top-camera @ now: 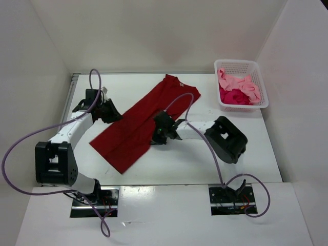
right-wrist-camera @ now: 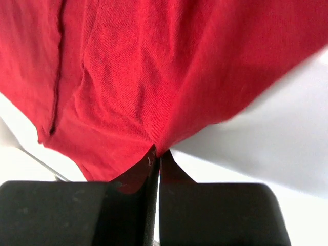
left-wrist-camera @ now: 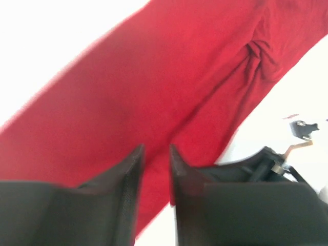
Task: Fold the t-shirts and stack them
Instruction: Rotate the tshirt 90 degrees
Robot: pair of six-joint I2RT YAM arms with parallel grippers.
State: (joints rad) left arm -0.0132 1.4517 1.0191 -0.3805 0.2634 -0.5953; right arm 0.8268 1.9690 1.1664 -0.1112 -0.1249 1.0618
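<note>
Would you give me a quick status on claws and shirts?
Left claw slightly open over dark red cloth t-shirt. Right claw shut on its edge. Light pink cloth shirt, crimson-magenta cloth shirt in white plastic mesh basket.

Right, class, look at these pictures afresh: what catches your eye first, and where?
A dark red t-shirt, folded into a long strip, lies slantwise across the middle of the table. The right gripper pinches its edge, with the left gripper at the opposite side. In the far right corner a white basket holds a light pink shirt and a magenta shirt.
</note>
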